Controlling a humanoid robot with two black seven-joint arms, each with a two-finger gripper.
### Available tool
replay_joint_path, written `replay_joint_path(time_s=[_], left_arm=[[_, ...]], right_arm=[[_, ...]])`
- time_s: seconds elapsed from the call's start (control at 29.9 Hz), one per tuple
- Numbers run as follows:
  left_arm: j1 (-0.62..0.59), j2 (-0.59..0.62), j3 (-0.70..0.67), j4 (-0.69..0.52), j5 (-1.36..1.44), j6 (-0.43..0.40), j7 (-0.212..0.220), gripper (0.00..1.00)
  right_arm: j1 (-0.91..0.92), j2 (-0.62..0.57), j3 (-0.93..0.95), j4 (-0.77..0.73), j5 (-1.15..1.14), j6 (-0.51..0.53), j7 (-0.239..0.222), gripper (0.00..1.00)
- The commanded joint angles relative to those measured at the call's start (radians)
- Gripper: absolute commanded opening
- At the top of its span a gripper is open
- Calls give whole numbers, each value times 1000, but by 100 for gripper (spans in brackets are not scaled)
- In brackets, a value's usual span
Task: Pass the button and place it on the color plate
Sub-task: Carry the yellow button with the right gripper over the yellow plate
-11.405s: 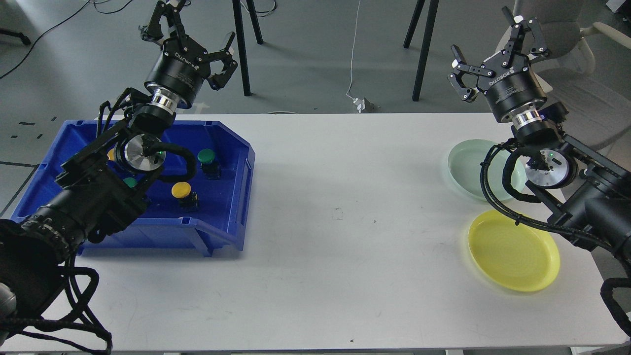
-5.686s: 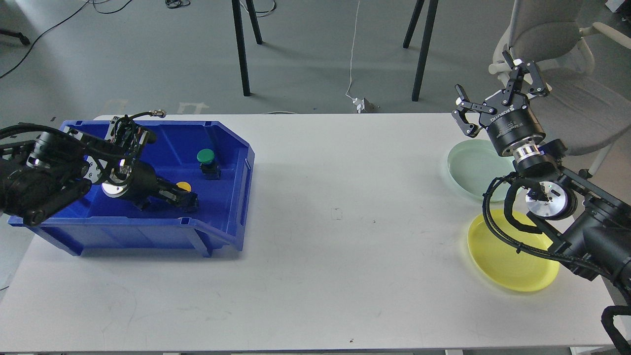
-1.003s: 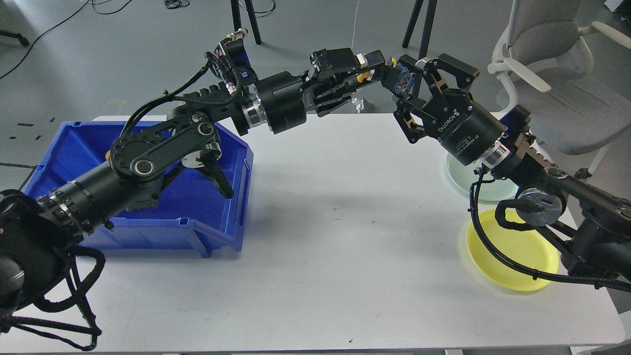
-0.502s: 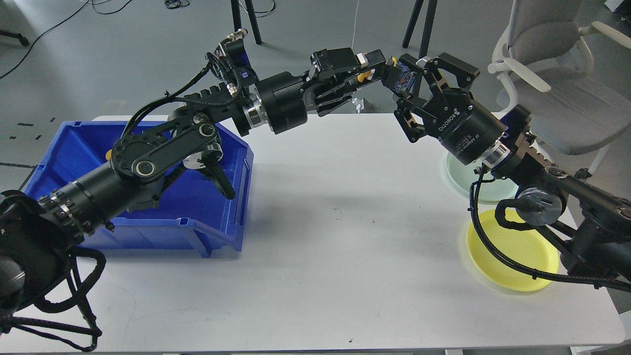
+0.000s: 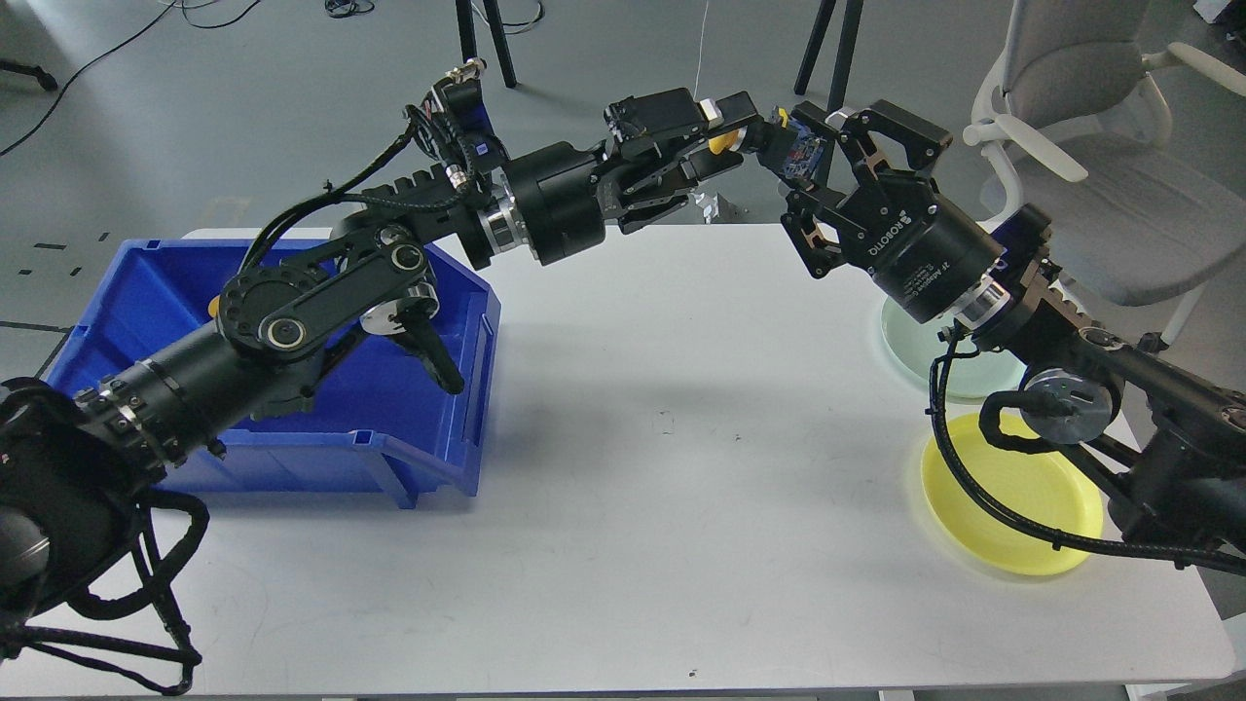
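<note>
My left gripper (image 5: 728, 125) is shut on a yellow-capped button (image 5: 721, 142) and holds it high above the table's far edge. The button's dark body with a blue part (image 5: 798, 148) sticks out to the right, into the fingers of my right gripper (image 5: 814, 171). The right gripper's fingers are closed on that body and grip it. The yellow plate (image 5: 1012, 516) and the pale green plate (image 5: 910, 341) lie at the table's right, partly hidden behind my right arm.
A blue bin (image 5: 389, 458) stands at the left, mostly hidden by my left arm; a bit of another yellow button (image 5: 212, 307) shows inside. A grey chair (image 5: 1100, 146) and stand legs (image 5: 827, 58) are behind the table.
</note>
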Motion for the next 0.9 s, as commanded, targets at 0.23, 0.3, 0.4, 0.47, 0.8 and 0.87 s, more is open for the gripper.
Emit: replay_joint_path(time_s=[0.23,0.3,0.4,0.47,0.8,0.87], left_arm=[[0,0,-4,1,-29,-2,0,82],[0,0,-4,1,-32,-2,0,82],[0,0,-4,1,-32,-2,0,83],[0,2,-4,1,-32,-2,0,84],[6,0,-4,1,-32,-2,0,84],[6,0,-4,1,-32,-2,0,84]], right_arm=[[-65,-44,66,-2,0,0,0,18],[-104,-57,102,-2,-1,0,0,18],[-166,-98,153,-3,-1,0,0,18],[-210,-130,169,-8,-1,0,0,18],[-466,-334,244,-15,-37,0,0,19],[-506,-372,242,-17,-66,0,0,19]])
